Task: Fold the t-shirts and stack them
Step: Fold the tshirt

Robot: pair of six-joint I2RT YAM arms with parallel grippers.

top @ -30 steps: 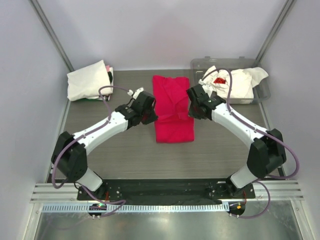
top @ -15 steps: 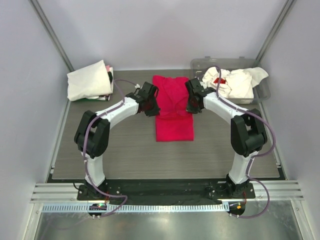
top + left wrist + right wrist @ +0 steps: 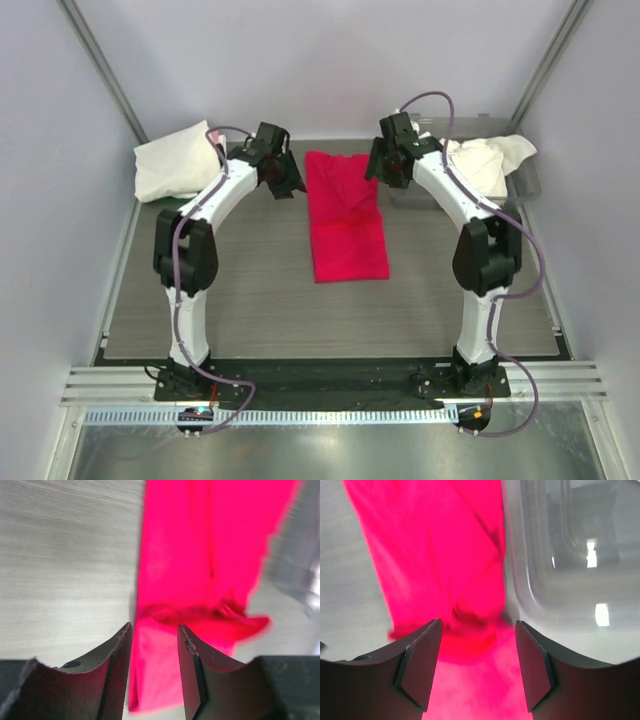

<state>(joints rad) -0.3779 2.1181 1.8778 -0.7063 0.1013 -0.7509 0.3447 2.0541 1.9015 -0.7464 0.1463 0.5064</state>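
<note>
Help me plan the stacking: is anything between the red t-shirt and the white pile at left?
Only the left pincer, open, hangs between the red t-shirt and the white pile; nothing else visible.

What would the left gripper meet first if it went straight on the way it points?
Most likely the red t-shirt: its folded edge lies straight beyond the open fingers of the left gripper. How far off it is remains unclear from this view.
</note>
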